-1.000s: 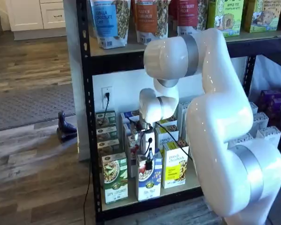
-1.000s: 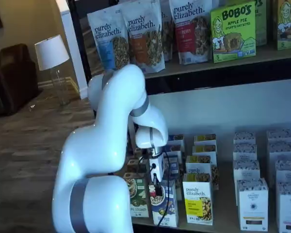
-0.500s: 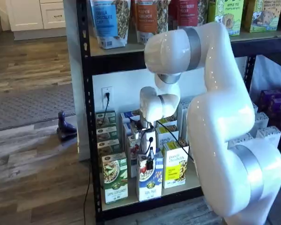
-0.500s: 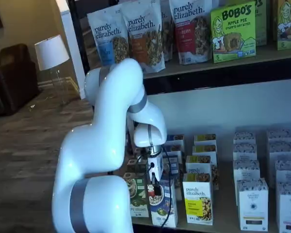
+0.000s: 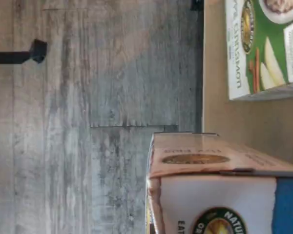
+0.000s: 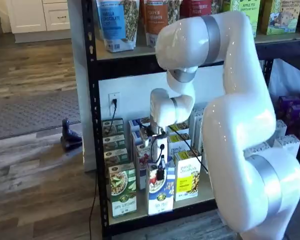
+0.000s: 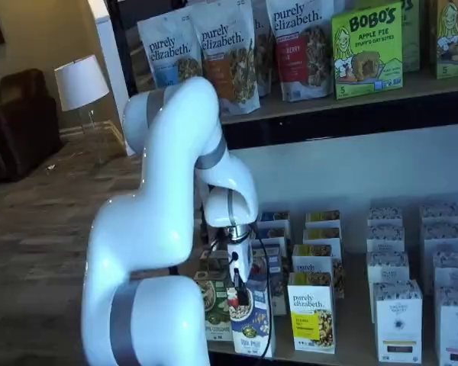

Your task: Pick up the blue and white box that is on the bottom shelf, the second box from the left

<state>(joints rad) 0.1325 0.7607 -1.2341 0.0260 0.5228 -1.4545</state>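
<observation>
Tall slim cardboard blue and white box, bowl-of-cereal picture on the blue middle, white band at the base. Front row of the pale bottom shelf with black front rail. Tilted, base at the shelf's front edge in both shelf views.

The blue and white box is white at its bottom, with a blue middle picturing a bowl with red berries. The box beside it is green and white; the one on its other side is yellow and white. The bottom shelf is a pale board with a black front rail. The arm is glossy white with grey bands, and the claw has black fingers. The floor is grey wood-grain plank.
</observation>
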